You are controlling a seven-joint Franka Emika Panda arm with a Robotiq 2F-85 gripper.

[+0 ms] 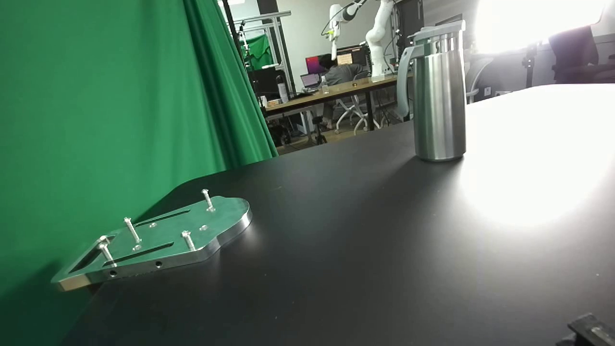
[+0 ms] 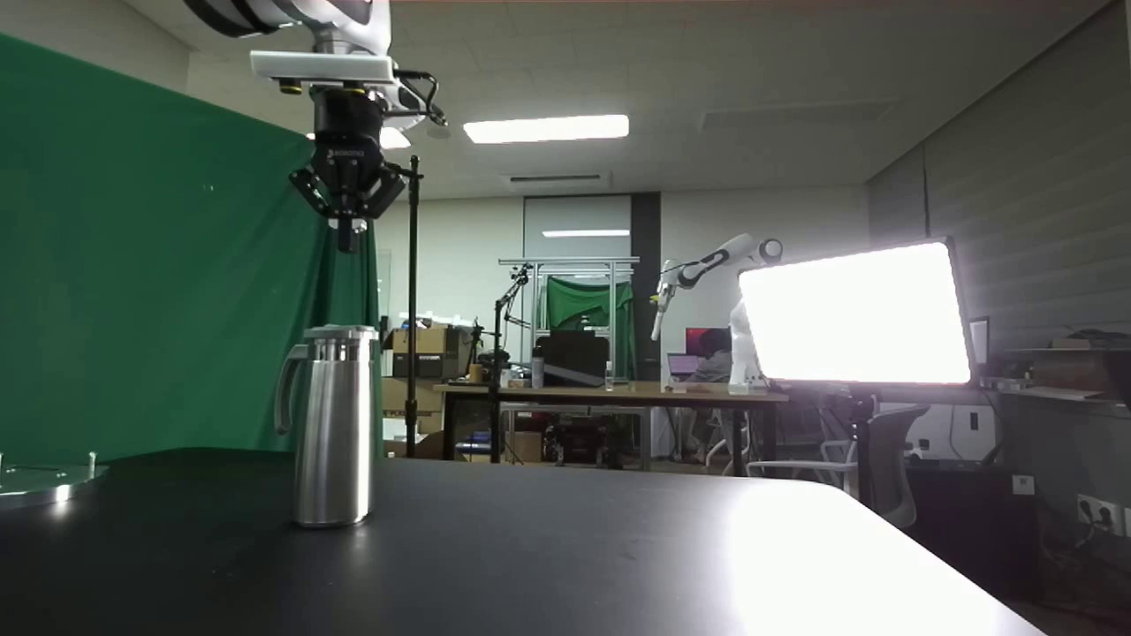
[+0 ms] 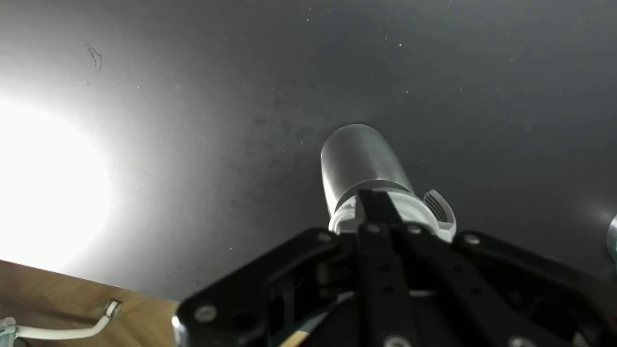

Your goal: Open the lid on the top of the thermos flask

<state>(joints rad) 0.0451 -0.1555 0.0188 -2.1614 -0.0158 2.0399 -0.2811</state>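
I have the Robotiq gripper [image 2: 347, 238] clenched on nothing, hanging clear above the steel thermos flask [image 2: 334, 442], which stands upright on the black table [image 2: 548, 548]. The lid [image 2: 341, 332] caps the flask's top, so I judge my move runs roughly down its vertical axis.

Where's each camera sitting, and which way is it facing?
Exterior view: low, facing flask across tabletop; gripper and part of working arm above.
Exterior view: above the tabletop, facing green plate and flask; nothing of working arm recognisable.
Wrist view: on the arm, looking down; gripper partly hides the lid.
Both exterior views share flask, plate.
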